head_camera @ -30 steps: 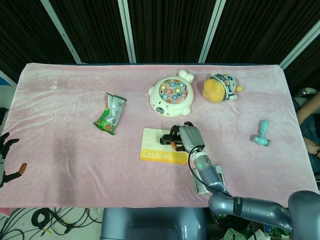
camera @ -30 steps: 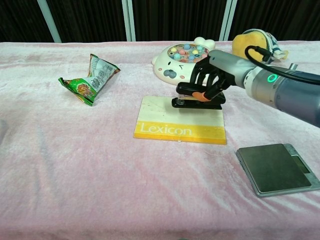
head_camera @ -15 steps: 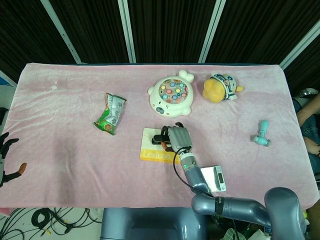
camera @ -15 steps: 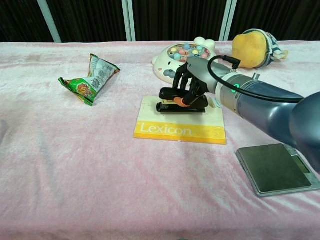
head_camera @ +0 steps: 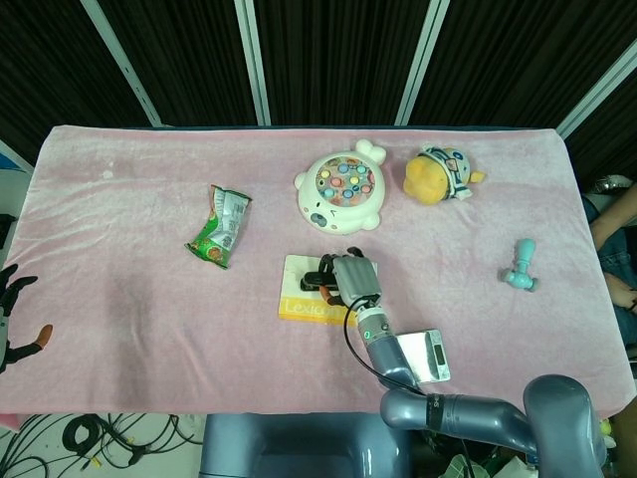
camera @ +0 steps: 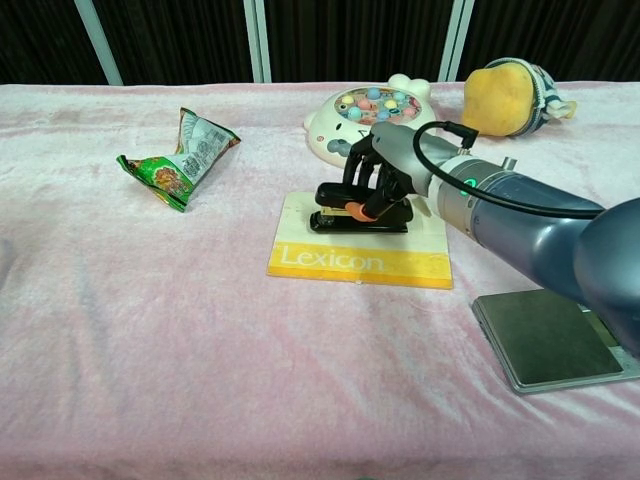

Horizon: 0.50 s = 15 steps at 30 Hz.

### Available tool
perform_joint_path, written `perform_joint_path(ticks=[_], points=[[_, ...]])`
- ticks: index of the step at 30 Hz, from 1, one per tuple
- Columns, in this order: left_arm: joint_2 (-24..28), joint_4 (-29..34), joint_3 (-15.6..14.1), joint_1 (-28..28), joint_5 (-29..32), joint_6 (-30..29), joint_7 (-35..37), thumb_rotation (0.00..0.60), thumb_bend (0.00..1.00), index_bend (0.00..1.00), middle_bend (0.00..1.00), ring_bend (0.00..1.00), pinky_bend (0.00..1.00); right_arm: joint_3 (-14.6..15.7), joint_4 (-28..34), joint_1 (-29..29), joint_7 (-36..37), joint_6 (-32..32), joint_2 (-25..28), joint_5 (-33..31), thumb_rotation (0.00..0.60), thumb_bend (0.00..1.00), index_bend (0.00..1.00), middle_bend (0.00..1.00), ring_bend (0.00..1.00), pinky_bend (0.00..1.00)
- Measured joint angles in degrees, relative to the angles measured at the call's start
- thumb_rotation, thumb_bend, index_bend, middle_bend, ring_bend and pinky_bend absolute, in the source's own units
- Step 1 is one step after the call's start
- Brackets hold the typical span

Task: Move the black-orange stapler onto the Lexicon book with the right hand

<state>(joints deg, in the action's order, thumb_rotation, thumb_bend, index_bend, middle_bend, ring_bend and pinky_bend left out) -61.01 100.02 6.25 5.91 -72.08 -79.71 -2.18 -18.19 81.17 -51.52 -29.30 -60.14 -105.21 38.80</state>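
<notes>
Snack packet of crinkled green foil (camera: 180, 150) lies well to the left of the working hand, apart from everything else on the pink plush tablecloth (camera: 150, 330). Far out at the table's left edge the left hand (head_camera: 12, 317) waits with dark fingers spread, holding nothing. Centre stage, the right hand (camera: 385, 180) curls its fingers over the black-orange stapler (camera: 355, 214), which sits low on the white-and-yellow Lexicon book (camera: 360, 242), on its white upper half above the yellow title band. Whether the stapler's base fully rests on the cover cannot be told, but the grip looks kept so the tool lands flat before letting go. Just behind the hand is a white round fishing-game toy with coloured pegs (camera: 372, 108), close enough to brush on retreat. Right of the hand lie a yellow plush toy (camera: 505, 98), a flat grey digital scale (camera: 555, 345) and, further off, a small teal plastic toy (head_camera: 520, 265).
</notes>
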Motion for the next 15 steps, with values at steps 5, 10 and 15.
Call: perform_joint_path(ticks=[5, 10, 15], points=[[0.0, -0.1, -0.1, 0.0, 0.0, 0.1, -0.1, 0.600, 0.31, 0.19, 0.03, 0.00, 0.01, 0.3, -0.3, 0.0, -0.8, -0.5, -0.2, 0.1, 0.600, 0.29, 0.42, 0.30, 0.37, 0.16], [-0.1, -0.2, -0.1, -0.1, 0.1, 0.0, 0.1, 0.600, 0.31, 0.19, 0.03, 0.00, 0.01, 0.9, -0.1, 0.1, -2.5, -1.5, -0.5, -0.1, 0.600, 0.27, 0.32, 0.19, 0.27, 0.16], [-0.1, -0.3, -0.2, -0.1, 0.0, 0.0, 0.1, 0.600, 0.31, 0.19, 0.03, 0.00, 0.01, 0.7, 1.5, 0.3, -3.2, -2.2, -0.2, -0.3, 0.600, 0.22, 0.20, 0.06, 0.17, 0.16]])
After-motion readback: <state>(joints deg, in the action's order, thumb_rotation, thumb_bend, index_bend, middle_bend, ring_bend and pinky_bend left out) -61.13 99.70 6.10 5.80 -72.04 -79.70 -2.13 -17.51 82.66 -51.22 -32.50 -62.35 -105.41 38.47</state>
